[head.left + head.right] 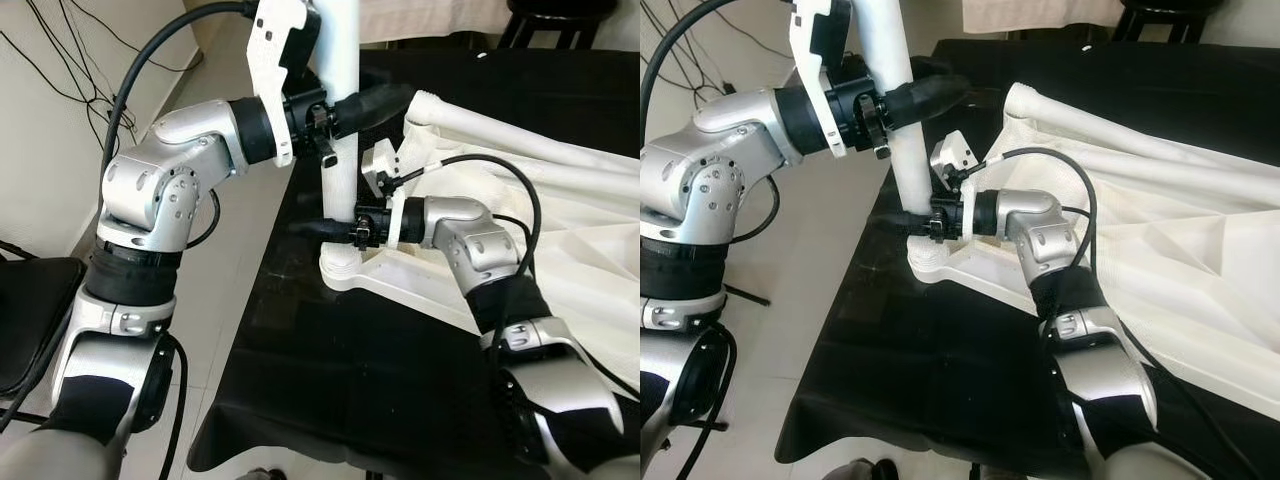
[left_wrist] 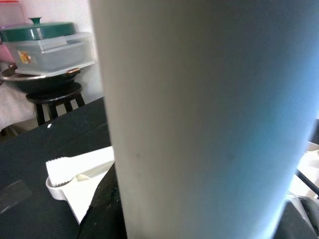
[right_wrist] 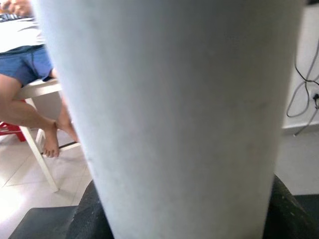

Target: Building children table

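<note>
White plastic children's table top (image 1: 560,200) lies upside down on my black-covered counter (image 1: 330,370), and one white round table leg (image 1: 340,150) stands upright at its near-left corner socket (image 1: 345,272).

From the left: my left hand (image 1: 375,105) is clenched around the leg well up its length, the black fingers wrapping it from the side. The left wrist view has the leg's pale surface right up against the lens, with a second corner of the table top (image 2: 65,174) behind it on the dark cloth and a stool carrying a green-lidded container (image 2: 45,42) further back.

Moving right, my right hand (image 1: 325,228) grips the same leg low down, just above the socket. In the right wrist view the leg fills most of the frame, and a seated person's legs (image 3: 30,99) show beyond it.

I judge the job to be at an early stage: this first leg looks seated or nearly seated, though I cannot tell if it is fully home. The far corner in view carries no leg, so the others remain, then turning the table upright.
</note>
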Robot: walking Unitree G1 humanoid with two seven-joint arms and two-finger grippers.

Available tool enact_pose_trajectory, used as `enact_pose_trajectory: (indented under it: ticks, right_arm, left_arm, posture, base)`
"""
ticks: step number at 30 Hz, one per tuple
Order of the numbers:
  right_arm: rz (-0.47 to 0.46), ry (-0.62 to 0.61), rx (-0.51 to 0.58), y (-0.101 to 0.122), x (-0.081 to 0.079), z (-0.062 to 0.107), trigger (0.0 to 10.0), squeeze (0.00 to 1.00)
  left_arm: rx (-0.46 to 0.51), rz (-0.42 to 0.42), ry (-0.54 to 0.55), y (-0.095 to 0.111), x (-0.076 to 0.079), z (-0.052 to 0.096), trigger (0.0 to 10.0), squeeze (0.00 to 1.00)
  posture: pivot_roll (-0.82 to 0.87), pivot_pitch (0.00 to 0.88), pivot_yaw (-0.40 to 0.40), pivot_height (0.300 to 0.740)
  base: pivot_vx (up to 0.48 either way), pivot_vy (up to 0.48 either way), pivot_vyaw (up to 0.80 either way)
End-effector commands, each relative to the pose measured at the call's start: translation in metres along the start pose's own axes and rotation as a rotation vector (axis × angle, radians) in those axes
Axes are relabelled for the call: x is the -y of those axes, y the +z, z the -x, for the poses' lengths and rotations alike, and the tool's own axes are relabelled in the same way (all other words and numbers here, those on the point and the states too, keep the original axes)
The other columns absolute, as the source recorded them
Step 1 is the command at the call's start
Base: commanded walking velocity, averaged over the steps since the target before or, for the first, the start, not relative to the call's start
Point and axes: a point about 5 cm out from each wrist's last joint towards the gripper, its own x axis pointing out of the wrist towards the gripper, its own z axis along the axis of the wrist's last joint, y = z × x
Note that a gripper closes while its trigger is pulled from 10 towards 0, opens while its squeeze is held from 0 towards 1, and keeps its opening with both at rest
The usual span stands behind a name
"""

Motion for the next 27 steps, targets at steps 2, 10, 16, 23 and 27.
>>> enact_pose_trajectory:
  ticks: [2, 10, 16, 23, 27]
  right_arm:
    - [-0.029, 0.118, 0.000, -0.003, -0.013, -0.035, 0.0, 0.00]
    - [-0.047, 0.071, 0.021, -0.010, -0.011, -0.031, 0.0, 0.00]
    - [-0.037, 0.007, 0.052, -0.010, -0.012, -0.024, 0.0, 0.00]
    - [-0.009, -0.170, 0.066, -0.009, -0.015, -0.016, 0.0, 0.00]
    - [-0.042, -0.457, 0.048, -0.024, -0.021, -0.022, 0.0, 0.00]
  left_arm:
    - [-0.043, 0.053, -0.137, -0.014, 0.027, -0.021, 3.8, 0.00]
    - [-0.039, 0.035, -0.096, -0.010, 0.017, -0.010, 10.0, 1.00]
    - [-0.032, 0.031, -0.024, -0.017, -0.005, 0.014, 10.0, 1.00]
    - [-0.035, 0.026, 0.032, -0.018, -0.009, 0.021, 10.0, 0.00]
    - [-0.029, 0.031, 0.044, -0.017, -0.008, 0.021, 10.0, 0.00]
  posture:
    - [0.00, 0.213, 0.095, 0.740]
    - [-0.02, 0.222, 0.072, 0.740]
    - [-0.02, 0.229, 0.067, 0.740]
    - [-0.02, 0.239, 0.046, 0.740]
    - [-0.02, 0.244, 0.042, 0.740]
  base:
    - [0.000, 0.000, 0.00]
    - [0.000, 0.000, 0.00]
    - [0.000, 0.000, 0.00]
    - [0.000, 0.000, 0.00]
    - [0.000, 0.000, 0.00]
